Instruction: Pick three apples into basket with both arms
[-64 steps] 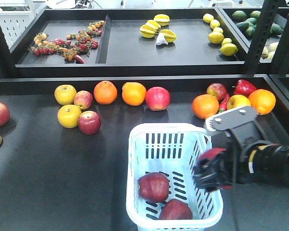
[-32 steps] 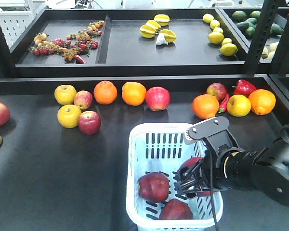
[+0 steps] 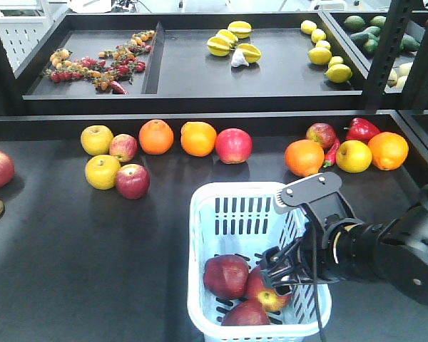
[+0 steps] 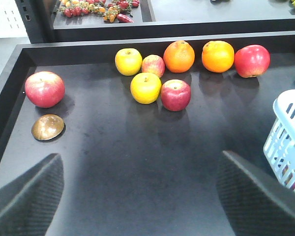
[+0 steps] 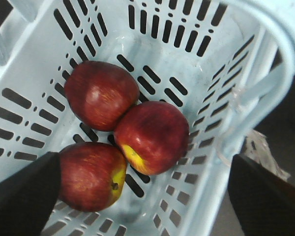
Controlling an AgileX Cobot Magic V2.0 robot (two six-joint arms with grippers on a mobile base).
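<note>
Apples (image 5: 137, 132): all three lie touching on the basket (image 3: 221, 196) floor. My right gripper (image 3: 282, 274) hangs just above them, jaws spread wide, empty. My left gripper (image 4: 137, 196) is likewise open over bare table. I judge the withdrawal should go straight up, clear of the rim, before swinging away.

Bright even overhead light, soft shadows under fruit, blurred foreground fingers (image 4: 27, 196)

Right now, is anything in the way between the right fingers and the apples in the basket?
Nothing visible. The right gripper hangs open inside the basket, directly above the three apples, which lie touching on its slotted bottom.
</note>
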